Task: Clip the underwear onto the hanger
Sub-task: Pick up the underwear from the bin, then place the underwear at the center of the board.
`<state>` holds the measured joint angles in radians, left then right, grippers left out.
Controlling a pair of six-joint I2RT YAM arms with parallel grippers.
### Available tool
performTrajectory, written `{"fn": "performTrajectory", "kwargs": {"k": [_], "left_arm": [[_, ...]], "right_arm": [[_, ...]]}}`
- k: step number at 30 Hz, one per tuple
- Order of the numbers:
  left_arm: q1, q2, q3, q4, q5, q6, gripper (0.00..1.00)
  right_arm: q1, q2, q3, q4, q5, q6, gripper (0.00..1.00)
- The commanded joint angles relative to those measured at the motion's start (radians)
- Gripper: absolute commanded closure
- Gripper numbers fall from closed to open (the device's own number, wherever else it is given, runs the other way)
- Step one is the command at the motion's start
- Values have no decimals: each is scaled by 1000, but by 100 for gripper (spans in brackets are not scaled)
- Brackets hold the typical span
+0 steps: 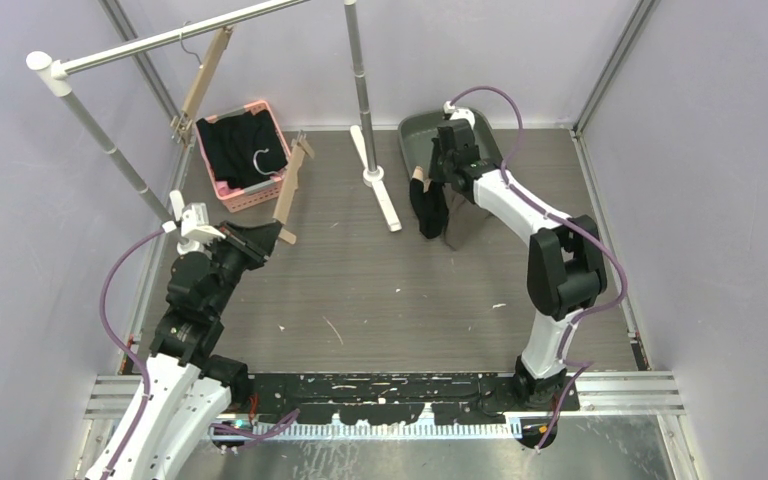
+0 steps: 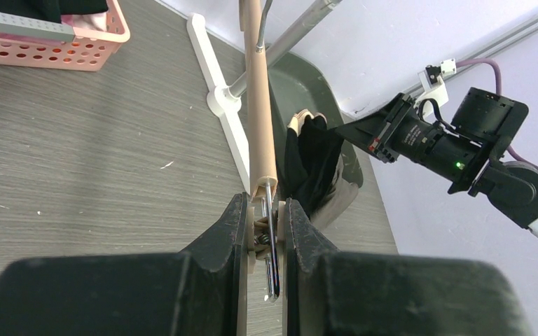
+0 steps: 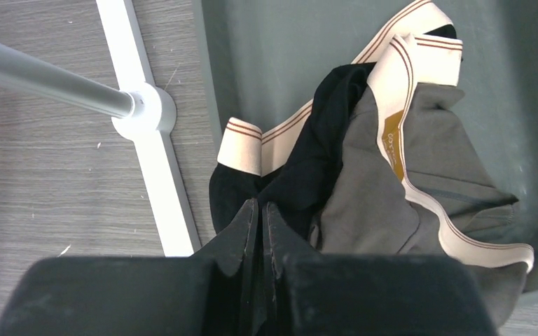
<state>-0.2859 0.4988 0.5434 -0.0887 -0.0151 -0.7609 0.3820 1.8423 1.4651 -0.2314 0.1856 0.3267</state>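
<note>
One wood-grain table [image 1: 410,300] carries one clothes rack [image 1: 362,90], and its white foot [image 1: 380,195] is the marker for all places here. Two arms reach in from the near edge, the left arm [image 1: 195,290] left of that foot and the right arm [image 1: 560,260] right of it. One grey bin [image 1: 412,130] lies just right of the foot. One pink basket [image 1: 250,196] of dark clothes sits well to the left. There are two wooden hangers. The hung hanger [image 1: 205,75] is on the rack's rail, far left of the foot. The held hanger [image 2: 259,91] is between basket and foot, its clip end pinched in the narrowly closed left gripper [image 2: 266,204]. Two pairs of underwear lie right of the foot. The black underwear [image 3: 308,161] is nipped between the nearly touching fingers of the right gripper [image 3: 260,207]. The grey underwear [image 3: 371,203] touches it, partly over the bin. The foot stands between held hanger and underwear. Open tabletop lies nearer than the foot, and walls [image 1: 700,150] bound the other edges.
</note>
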Motion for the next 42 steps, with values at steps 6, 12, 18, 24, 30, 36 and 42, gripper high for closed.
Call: {"fn": "performTrajectory", "kwargs": {"k": [6,12,18,24,30,36,42], "left_arm": [[-2,-28,15,40,-17,18,100],[-2,-28,11,40,-17,14,100],[-1,-38,11,35,-14,8,100],[-1,-61,16,14,-19,8,100],[-1,-70,22,4,-18,8,100],[-1,-88,28,-11,-20,4,100],[-2,-107,38,-32,-20,5,100]], "right_arm": [[-2,-210,-49,46,23,-17,92],[-4,-333,-69,46,24,-25,91],[-3,-407,-59,44,24,-38,91],[-3,-500,-66,35,11,-31,90],[-2,-573,-68,23,-16,-26,89],[-2,-624,-77,23,-79,-20,88],[-2,-627,-87,50,-175,14,88]]}}
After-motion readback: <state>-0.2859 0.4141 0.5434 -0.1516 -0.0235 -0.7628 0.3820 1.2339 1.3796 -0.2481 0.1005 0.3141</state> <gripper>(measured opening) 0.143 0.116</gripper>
